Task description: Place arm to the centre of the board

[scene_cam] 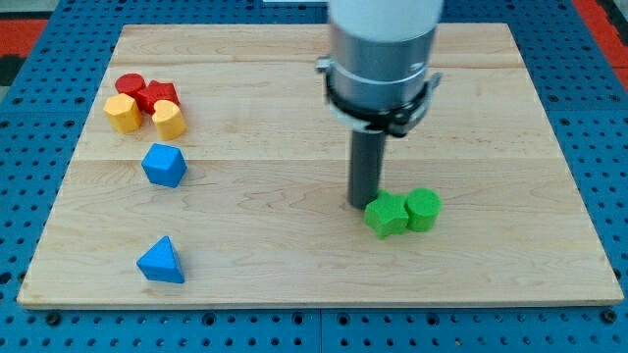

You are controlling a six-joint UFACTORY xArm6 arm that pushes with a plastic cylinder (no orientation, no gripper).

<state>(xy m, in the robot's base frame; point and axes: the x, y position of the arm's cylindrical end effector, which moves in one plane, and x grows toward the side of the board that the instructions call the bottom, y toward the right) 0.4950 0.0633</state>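
Touching green star block (386, 216): tool tip (362, 203).

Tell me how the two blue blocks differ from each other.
The upper blue block looks chunky and many-sided; the lower blue block is a pointed triangular wedge. The upper one sits just below the red and yellow cluster; the lower one lies alone nearer the view's bottom. Both share the same blue.

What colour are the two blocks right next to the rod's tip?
Both are green: the green star-like block and the green cylinder, just right of my tip in the camera view.
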